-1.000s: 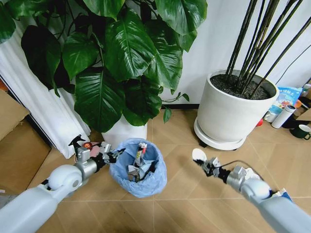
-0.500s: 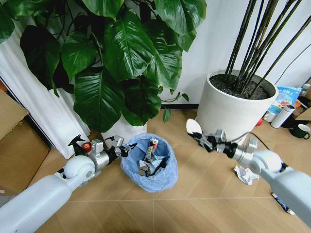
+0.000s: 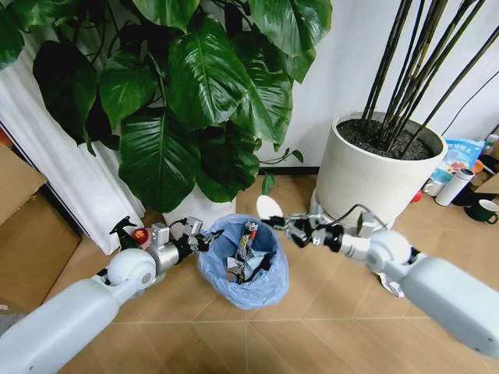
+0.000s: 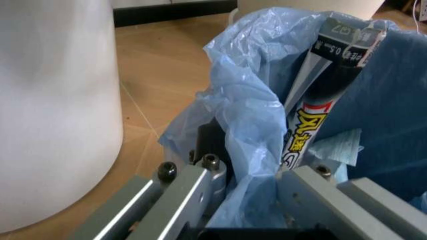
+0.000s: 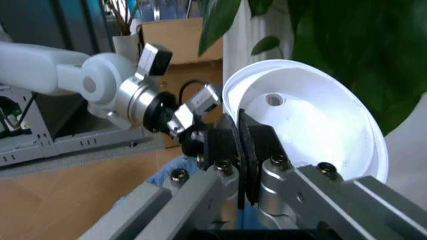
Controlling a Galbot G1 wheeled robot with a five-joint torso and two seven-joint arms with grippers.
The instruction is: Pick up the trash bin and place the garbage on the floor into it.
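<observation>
Left gripper (image 3: pixel 204 238): clamped on the trash bin (image 3: pixel 243 271) rim, bin between the arms.
Right gripper (image 3: pixel 282 224): pinching white lid (image 3: pixel 269 207) at bin's edge.
Risk: lid catches the bag and drops onto the floor (image 3: pixel 327 312).

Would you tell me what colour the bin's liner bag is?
Light blue; the bag shows best in the left wrist view, where the left gripper clamps its rim.

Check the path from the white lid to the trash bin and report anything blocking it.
Nothing visible blocks it. The right gripper holds the white lid just above the trash bin rim, whose mouth is open; the left gripper grips the opposite rim.
</observation>
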